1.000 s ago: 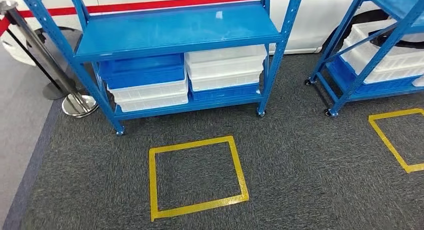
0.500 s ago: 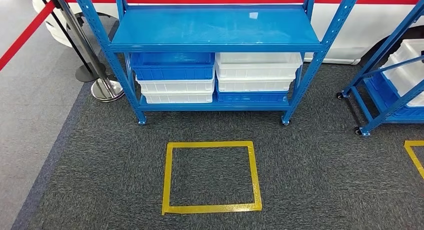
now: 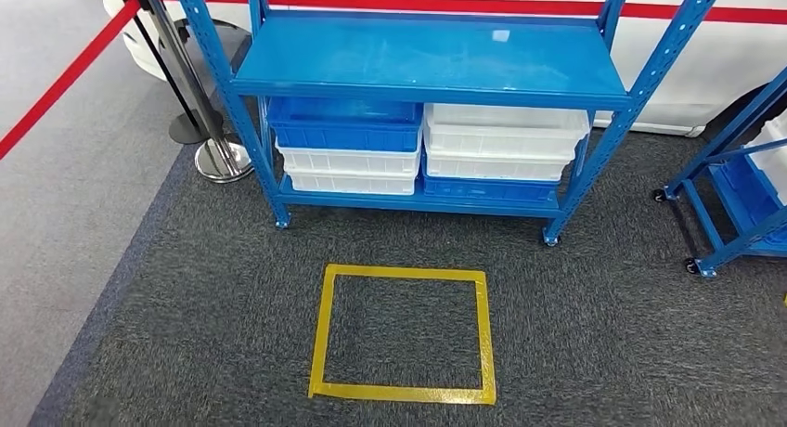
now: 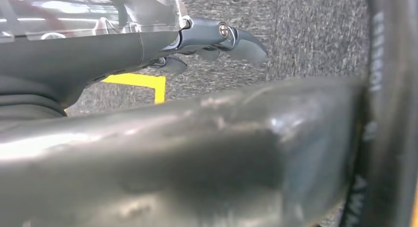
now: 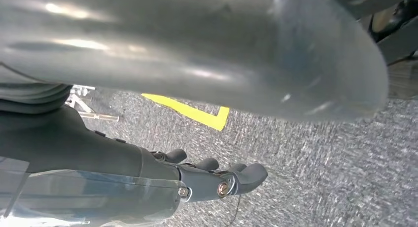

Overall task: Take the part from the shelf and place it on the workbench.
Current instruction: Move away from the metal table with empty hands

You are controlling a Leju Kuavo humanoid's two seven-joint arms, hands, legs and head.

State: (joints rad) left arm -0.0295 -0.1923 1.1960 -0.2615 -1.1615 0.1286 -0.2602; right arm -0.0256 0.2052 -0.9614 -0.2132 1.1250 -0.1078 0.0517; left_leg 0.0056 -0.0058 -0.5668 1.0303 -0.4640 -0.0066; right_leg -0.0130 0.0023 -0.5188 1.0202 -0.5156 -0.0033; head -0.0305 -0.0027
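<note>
A blue metal shelf (image 3: 427, 60) stands straight ahead in the head view, its wide middle board bare. On its lowest board a blue bin (image 3: 343, 125) sits on white bins (image 3: 348, 170) at the left. At the right, white bins (image 3: 506, 139) sit on a blue one (image 3: 487, 190). What the bins hold is hidden, and I cannot make out any part. My left hand (image 4: 217, 39) hangs over the dark carpet with its fingers loosely apart, holding nothing. My right hand (image 5: 217, 180) hangs the same way, with nothing in it.
A yellow taped square (image 3: 404, 390) marks the carpet in front of the shelf. A chrome stanchion (image 3: 218, 158) with a red rope (image 3: 65, 79) stands at the left. A second blue shelf (image 3: 733, 195) on castors is at the right edge, and a white vehicle (image 3: 724, 65) is behind.
The whole picture has shifted, so the camera has turned. The shelf and yellow square now sit squarely ahead, the second shelf has slid to the right edge, and more of the red rope shows.
</note>
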